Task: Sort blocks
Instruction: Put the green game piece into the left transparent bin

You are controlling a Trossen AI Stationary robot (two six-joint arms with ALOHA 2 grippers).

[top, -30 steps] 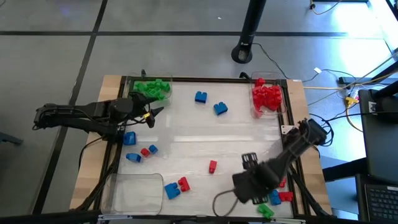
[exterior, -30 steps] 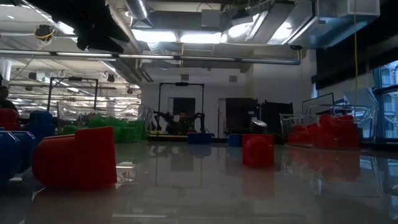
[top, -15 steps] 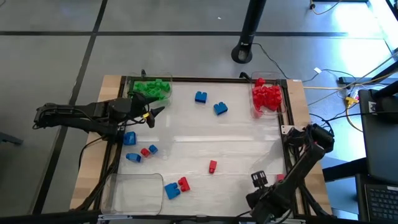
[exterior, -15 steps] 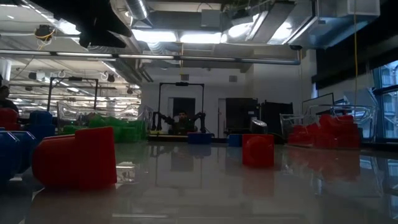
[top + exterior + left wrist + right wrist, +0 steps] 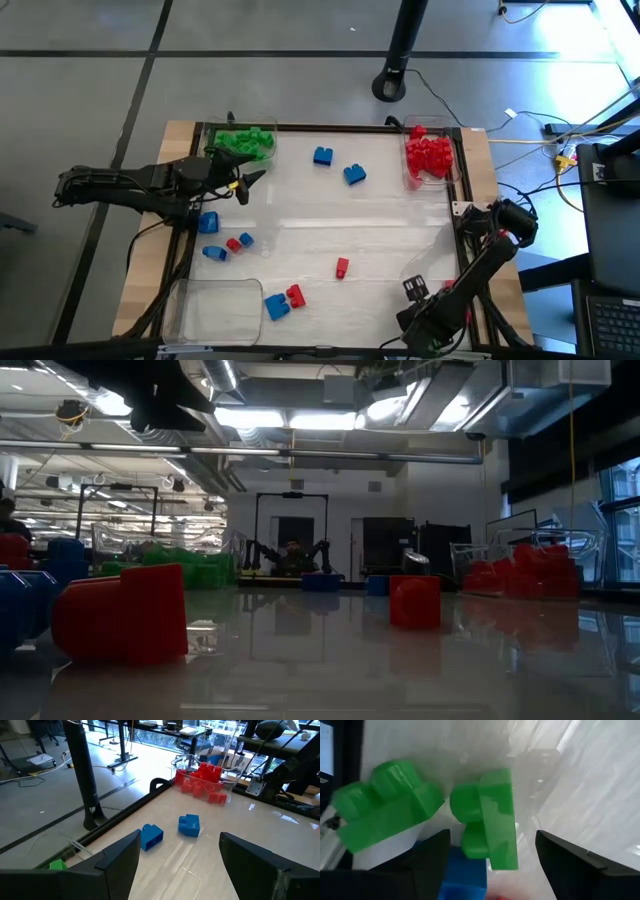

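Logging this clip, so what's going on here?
Bricks are being sorted by colour. The right end effector hovers open over green bricks at the table's near right corner. The left end effector waits open beside the green pile. Reds fill a tray; loose blue bricks and red ones remain.

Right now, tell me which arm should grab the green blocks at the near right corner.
Right. The right gripper hangs open directly over the green blocks. The left gripper, also open, waits across the table beside the green pile.
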